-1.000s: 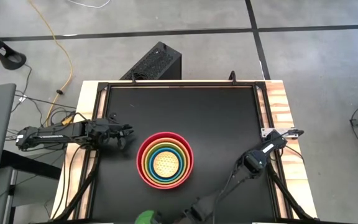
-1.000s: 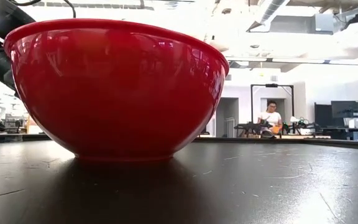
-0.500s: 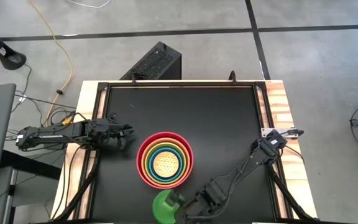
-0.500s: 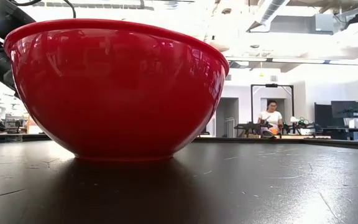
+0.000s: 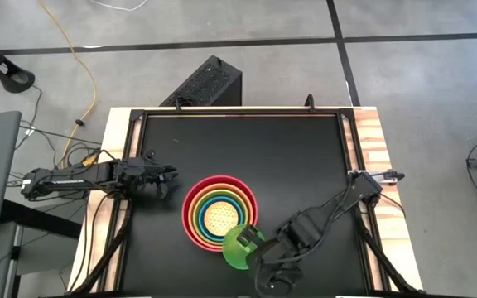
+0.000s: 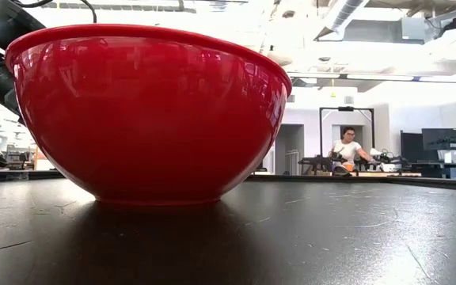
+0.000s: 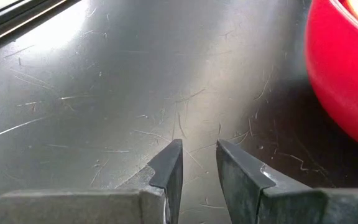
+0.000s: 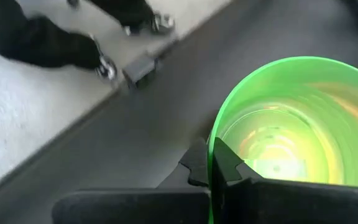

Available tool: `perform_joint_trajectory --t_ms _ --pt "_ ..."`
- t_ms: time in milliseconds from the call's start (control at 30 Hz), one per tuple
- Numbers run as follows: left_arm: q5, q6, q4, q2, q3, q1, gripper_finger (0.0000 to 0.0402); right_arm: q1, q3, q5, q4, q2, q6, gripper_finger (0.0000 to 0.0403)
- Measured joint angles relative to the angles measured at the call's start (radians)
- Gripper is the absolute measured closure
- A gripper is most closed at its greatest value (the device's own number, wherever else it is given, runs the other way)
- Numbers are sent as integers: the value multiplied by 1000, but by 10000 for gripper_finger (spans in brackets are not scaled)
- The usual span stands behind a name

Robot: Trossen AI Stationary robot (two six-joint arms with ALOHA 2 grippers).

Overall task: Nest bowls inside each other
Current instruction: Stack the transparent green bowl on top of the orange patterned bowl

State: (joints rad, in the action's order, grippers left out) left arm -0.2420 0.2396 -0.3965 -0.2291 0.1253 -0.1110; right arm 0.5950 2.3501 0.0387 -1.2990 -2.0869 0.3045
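We see the right gripper [image 5: 253,251] pinched tight on the rim of the smallest bright green bowl [image 5: 239,246], its fingers [image 8: 199,163] closed on the thin wall, holding it at the near right edge of the nested stack. That stack sits mid-table with the pink-red bowl [image 5: 219,212] outermost, then orange, lime green and blue rings around the speckled tan-yellow bowl [image 5: 221,218]. The left gripper [image 5: 166,175] waits just left of the stack, its fingers [image 7: 169,167] only narrowly parted and holding nothing.

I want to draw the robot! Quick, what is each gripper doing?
Left gripper: slightly open, holding nothing, beside the red bowl.
Right gripper: shut on the small green bowl's rim.
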Motion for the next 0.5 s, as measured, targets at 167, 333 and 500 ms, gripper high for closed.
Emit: perform_joint_trajectory --t_ms 167,333,500 --pt "0 0 0 0 0 0 315 -62 -164 -34 193 93 14 402" --pt "0 0 0 0 0 0 315 -161 -526 6 538 196 -35 403" --pt "0 0 0 0 0 0 315 -217 -732 14 744 237 -86 403"
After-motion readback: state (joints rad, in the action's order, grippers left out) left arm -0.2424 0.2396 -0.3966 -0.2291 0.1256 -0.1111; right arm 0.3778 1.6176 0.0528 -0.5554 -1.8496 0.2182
